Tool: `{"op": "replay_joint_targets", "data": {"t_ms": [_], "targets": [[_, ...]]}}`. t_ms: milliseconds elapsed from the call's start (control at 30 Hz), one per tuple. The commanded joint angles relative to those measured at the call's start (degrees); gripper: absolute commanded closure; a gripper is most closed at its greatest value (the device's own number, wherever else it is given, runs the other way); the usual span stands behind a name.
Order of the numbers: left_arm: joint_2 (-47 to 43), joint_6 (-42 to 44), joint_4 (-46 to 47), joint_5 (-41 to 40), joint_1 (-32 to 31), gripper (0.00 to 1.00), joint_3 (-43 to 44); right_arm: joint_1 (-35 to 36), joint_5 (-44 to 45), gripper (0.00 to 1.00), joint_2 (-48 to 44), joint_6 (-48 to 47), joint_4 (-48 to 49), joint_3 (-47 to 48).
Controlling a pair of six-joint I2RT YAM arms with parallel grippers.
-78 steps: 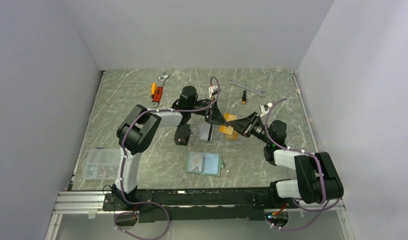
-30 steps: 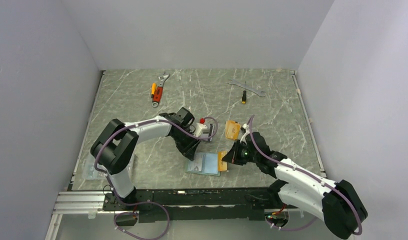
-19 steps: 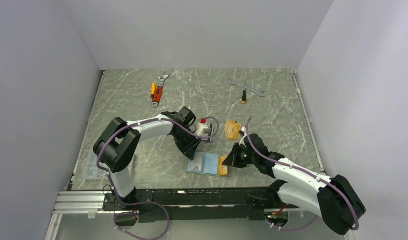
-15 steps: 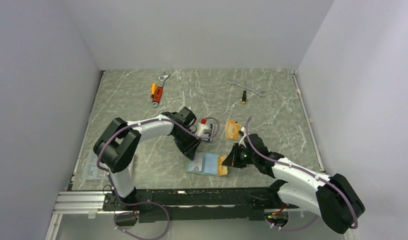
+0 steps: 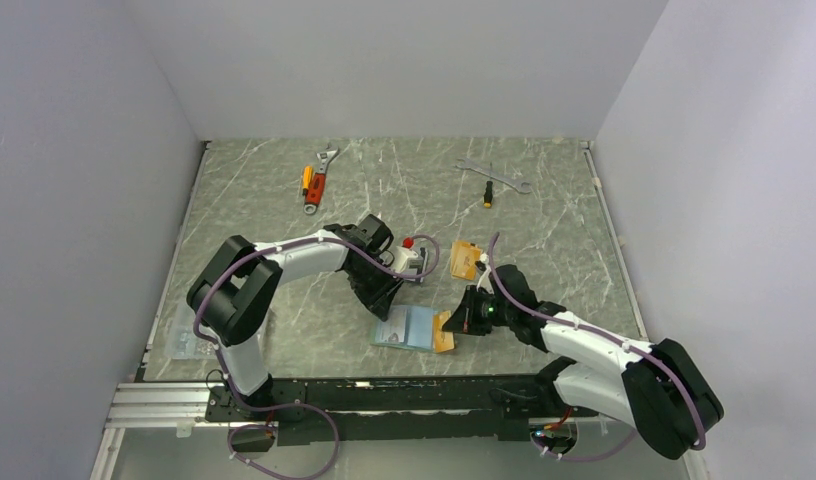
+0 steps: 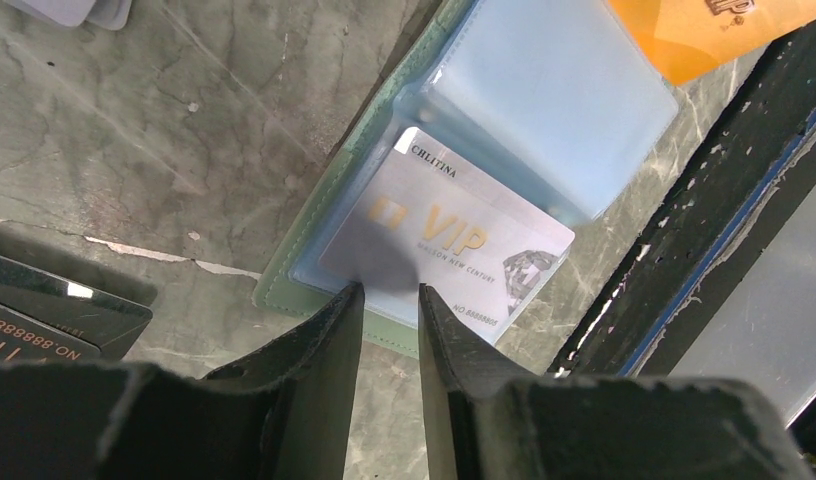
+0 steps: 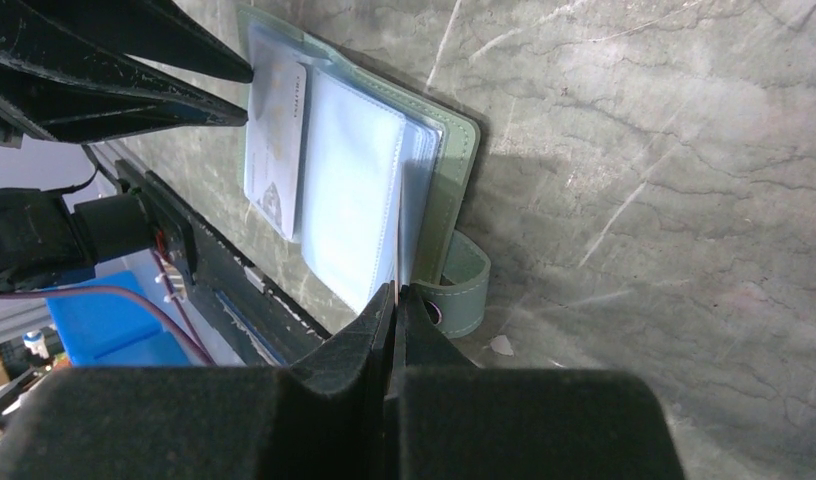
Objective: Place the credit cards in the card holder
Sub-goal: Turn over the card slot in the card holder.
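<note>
The sage-green card holder (image 5: 409,327) lies open near the table's front edge, its pale blue sleeves up. A silver-grey VIP card (image 6: 454,245) sits half inside one sleeve. My right gripper (image 5: 462,322) is shut on an orange card (image 5: 444,332), held on edge at the holder's right side by the snap tab (image 7: 464,290). My left gripper (image 6: 389,290) stands open by a narrow gap, its tips at the holder's green edge (image 6: 314,215) with nothing between them. Another orange card (image 5: 465,260) lies on the table behind. A black card (image 6: 44,310) lies beside my left fingers.
An orange-handled wrench (image 5: 317,180) lies at the back left, a silver wrench (image 5: 494,172) and a small screwdriver (image 5: 488,193) at the back right. A clear plastic box (image 5: 184,335) sits front left. The black rail (image 5: 384,395) runs just before the holder.
Both arms came down from mid-table to the holder. Over the last second the right gripper brought the orange card closer to the holder's right side; the left jaws narrowed a little.
</note>
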Motion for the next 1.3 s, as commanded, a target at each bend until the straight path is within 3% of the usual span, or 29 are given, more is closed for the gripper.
{"op": "replay_joint_targets", "data": {"t_ms": [0,700,1000,1267], "targets": [[-0.8,1.5,0.2,-0.9,-0.8,0.67,-0.4,-0.6,-2.8,1.0,-0.4,-2.1,1.8,0.7],[-2.3,1.3,-0.1,-0.7,-0.6,0.7,-0.1,-0.8,-10.6,1.0,-1.4,-5.0,-1.1,6.2],[-5.0,1.6,-0.1,9.5,6.9,0.68,-0.5,0.0,-13.0,1.0,8.6,-1.4,10.0,7.4],[-6.4,5.2,-2.3,9.1,8.2,0.69,-0.4,2.4,-13.6,1.0,17.0,-0.9,14.6,11.6]]}}
